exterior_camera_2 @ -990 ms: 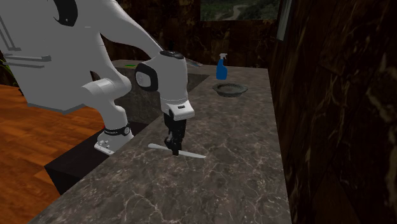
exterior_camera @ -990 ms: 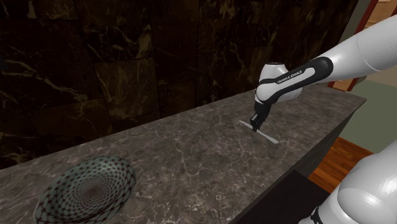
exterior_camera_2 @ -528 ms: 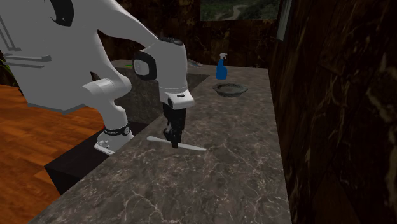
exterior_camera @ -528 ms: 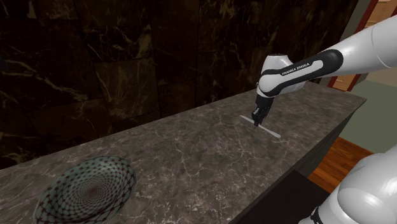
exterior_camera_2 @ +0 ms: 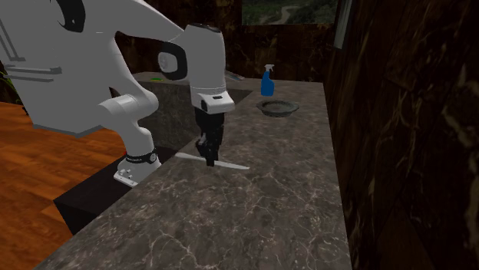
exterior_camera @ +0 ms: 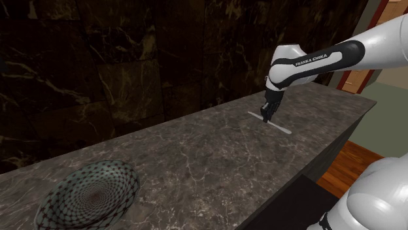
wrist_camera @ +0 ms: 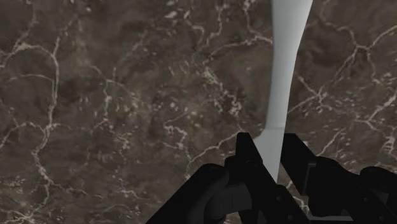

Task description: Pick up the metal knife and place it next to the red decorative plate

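A pale grey knife hangs level a little above the dark marble counter, clasped near its middle by my black gripper, which is shut on it. In the second exterior view the gripper points straight down and the knife sticks out to both sides. Seen from the wrist, the fingers pinch the knife, whose long end runs away from the hand. The round plate, drawn with a dark net pattern and a reddish centre, lies close to the camera at the shoulder view's lower left; it is the plate at the counter's far end.
A blue spray bottle stands beyond the plate. A dark marble wall runs along the counter's back. The counter's front edge drops to a wooden floor. My stand is at the shoulder view's lower right.
My gripper has risen with the knife in it, lifting it off the counter. The plate has not moved.
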Motion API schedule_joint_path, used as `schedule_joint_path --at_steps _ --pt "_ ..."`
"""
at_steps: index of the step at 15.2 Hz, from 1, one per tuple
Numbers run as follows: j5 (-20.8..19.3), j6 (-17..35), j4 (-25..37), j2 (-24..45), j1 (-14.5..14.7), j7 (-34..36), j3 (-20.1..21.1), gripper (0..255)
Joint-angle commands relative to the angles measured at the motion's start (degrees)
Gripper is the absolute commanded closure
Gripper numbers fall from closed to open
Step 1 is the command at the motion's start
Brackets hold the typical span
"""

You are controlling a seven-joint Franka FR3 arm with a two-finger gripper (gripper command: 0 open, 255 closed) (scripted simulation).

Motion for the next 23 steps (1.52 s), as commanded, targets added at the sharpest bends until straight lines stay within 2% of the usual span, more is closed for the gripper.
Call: schedule_joint_path --at_steps 1,6,14,23 --pt "-0.05 -1.59 0.94 -0.63 -0.05 -0.08 0.04 255" --pt "-0.04 -5.48 3.58 -1.89 -0.02 -0.07 0.31 255" --pt "2.78 -5.74 3.08 -2.09 4.96 11.21 8.23 255" --pt "5.59 -5.96 7.55 2.44 10.44 23.53 16.65 255"
